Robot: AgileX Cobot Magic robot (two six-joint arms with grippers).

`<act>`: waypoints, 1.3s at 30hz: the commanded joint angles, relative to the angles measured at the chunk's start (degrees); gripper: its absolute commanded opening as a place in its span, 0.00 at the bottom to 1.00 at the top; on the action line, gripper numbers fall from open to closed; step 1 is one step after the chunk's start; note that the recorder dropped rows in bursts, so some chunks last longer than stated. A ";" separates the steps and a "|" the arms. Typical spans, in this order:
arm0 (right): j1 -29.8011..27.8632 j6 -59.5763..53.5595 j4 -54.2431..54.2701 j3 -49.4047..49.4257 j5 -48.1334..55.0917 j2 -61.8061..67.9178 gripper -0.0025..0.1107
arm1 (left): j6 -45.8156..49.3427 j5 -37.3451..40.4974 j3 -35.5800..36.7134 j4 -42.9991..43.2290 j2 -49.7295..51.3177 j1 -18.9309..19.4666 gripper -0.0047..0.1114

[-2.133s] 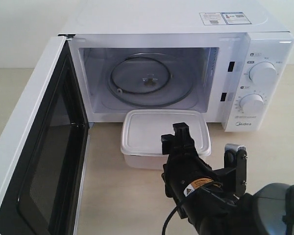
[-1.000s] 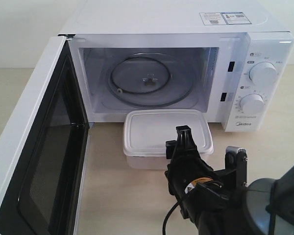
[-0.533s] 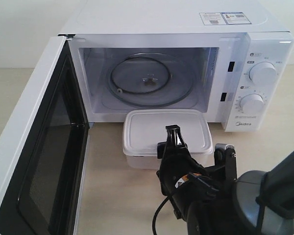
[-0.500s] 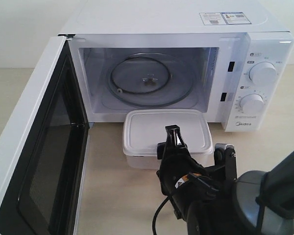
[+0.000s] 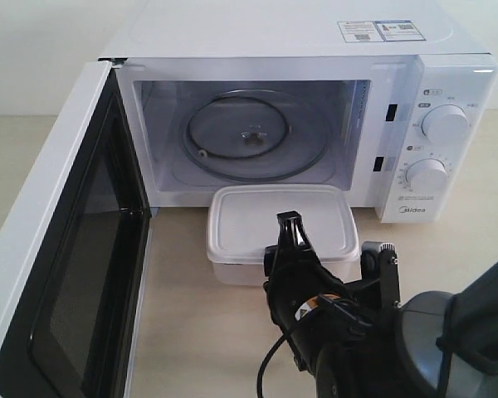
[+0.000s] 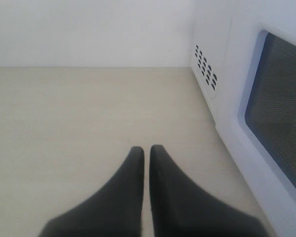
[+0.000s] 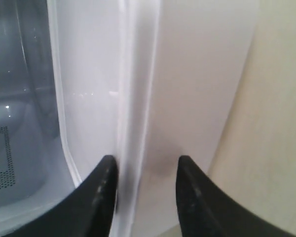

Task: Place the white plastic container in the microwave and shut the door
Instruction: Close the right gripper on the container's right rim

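Fingers (image 7: 101, 192) of the right gripper (image 7: 145, 163) stand apart, and the near rim of the white plastic container (image 5: 257, 217) sits between them. One finger is over the flat lid (image 7: 89, 74) and the other is by the side wall. I cannot tell if they squeeze the box or only sit around it. In the exterior view this black gripper reaches in from the near right, and one finger tip lies over the near edge of the lid.

The container lies flat on the bench (image 5: 191, 332), just in front of the microwave (image 5: 274, 33), near the middle of its open mouth. It is not inside. Its lid is on.

The door (image 5: 95, 274) is swung wide open to the left, with its black inner face turned to the right. Inside the microwave, a round glass plate (image 5: 249, 137) lies on the floor. Two round white dials (image 5: 446, 124) sit on the right of the front, one above the other. Stickers (image 5: 380, 31) are on the top, at the far right.

The left gripper (image 6: 146, 148) has its fingers pressed together, with only a thin line between them, and it holds nothing. It hangs over the bench, beside the door's outer side, where the dark window (image 6: 281, 108) shows. Small holes (image 6: 204, 64) dot the white side of the microwave farther off.
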 commanded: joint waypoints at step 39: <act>-0.45 1.20 -1.24 5.93 0.08 -6.08 0.55 | 0.20 -0.03 0.16 -0.30 -0.16 0.16 0.08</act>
